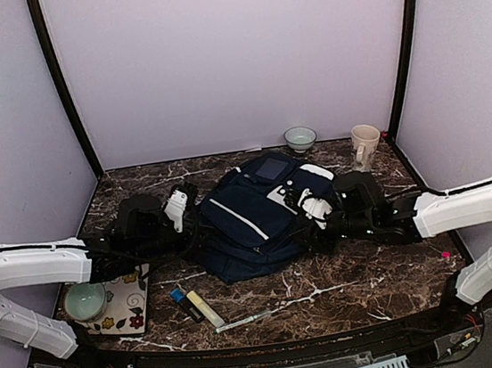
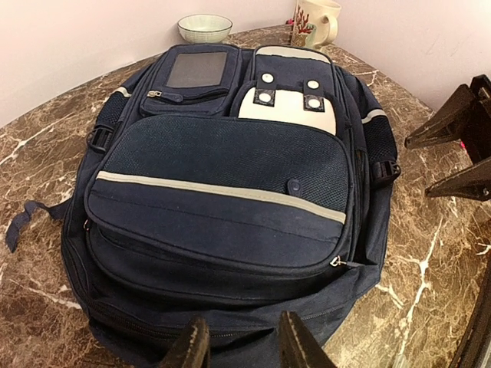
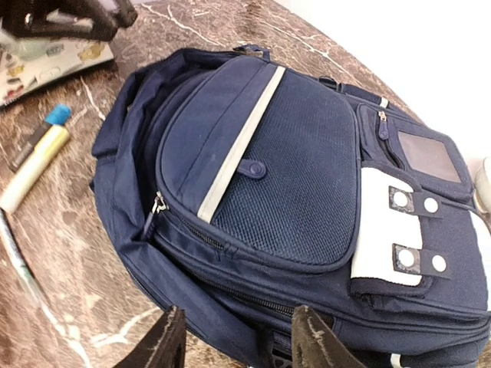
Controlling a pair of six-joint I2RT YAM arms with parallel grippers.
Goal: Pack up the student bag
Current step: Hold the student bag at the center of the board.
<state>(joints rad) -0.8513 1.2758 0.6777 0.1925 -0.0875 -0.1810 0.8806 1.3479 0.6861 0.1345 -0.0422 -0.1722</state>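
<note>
Judging by the layout, the step in hand is getting a compartment open so the loose stationery can go in. To do it well, 1 arm should pin the fabric while the other takes a zip pull (image 3: 157,205) squarely and draws it along the line of the teeth, not upward, or the soft bag will simply drag over the marble table (image 1: 365,277).

The student bag (image 1: 250,215) lies flat on its back at the table's centre, front pocket up. The left gripper (image 2: 242,346) sits at its 9 o'clock edge, jaws part-way apart over the rim of the bag; whether they pinch fabric cannot be told. The right gripper (image 3: 242,341) is at the bag's 3 o'clock side, jaws standing wide with only the bag's edge and bare marble between them, gripping nothing. From it, the zip pull lies toward 8–9 o'clock.

A yellow highlighter (image 1: 205,308) and a pen (image 1: 242,322) wait at the bag's 7 o'clock, clear of both grippers.
</note>
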